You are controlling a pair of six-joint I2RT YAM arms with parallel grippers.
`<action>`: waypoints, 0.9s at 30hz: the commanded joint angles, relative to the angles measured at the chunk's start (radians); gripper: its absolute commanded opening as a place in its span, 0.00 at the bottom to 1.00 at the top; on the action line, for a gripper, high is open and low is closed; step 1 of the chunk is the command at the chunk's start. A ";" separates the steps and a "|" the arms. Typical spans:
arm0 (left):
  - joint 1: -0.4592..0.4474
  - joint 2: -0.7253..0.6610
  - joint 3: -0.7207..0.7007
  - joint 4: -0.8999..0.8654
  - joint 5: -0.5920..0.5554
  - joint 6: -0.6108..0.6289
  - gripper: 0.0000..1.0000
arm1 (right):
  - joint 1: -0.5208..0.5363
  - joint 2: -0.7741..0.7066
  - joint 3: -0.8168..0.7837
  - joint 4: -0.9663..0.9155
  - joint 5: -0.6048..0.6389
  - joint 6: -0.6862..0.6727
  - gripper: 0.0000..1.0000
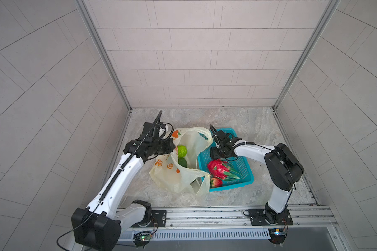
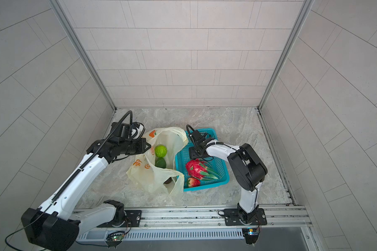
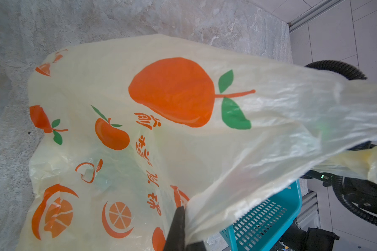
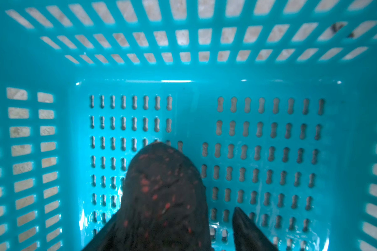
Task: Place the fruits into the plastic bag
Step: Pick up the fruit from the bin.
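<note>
The plastic bag lies open on the stone floor. My left gripper is shut on its rim and holds the mouth up. Inside lie a bumpy lime-green fruit and a dark green one. To the right, the teal basket holds a dragon fruit and a strawberry. My right gripper reaches down into the basket's far end. Its fingers straddle a dark purple fruit, one finger still a gap away.
The bag's right side drapes over the basket's left rim. Grey tiled walls close the stall on three sides. A metal rail carrying both arm bases runs along the front.
</note>
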 commanded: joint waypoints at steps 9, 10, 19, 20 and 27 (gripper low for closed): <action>0.001 0.008 0.040 -0.034 -0.005 0.003 0.00 | -0.006 -0.105 0.012 -0.012 0.029 -0.053 0.18; 0.001 0.009 0.041 -0.033 -0.006 0.001 0.00 | -0.006 -0.147 0.003 -0.021 0.034 -0.059 0.18; 0.001 0.033 0.064 -0.014 -0.005 -0.007 0.00 | 0.065 -0.597 -0.101 -0.081 0.011 -0.176 0.17; 0.000 0.035 0.066 -0.012 -0.004 -0.008 0.00 | 0.089 -0.638 -0.119 -0.068 0.016 -0.178 0.17; 0.001 0.030 0.068 -0.008 -0.002 -0.007 0.00 | 0.334 -0.837 -0.177 -0.029 0.121 -0.246 0.18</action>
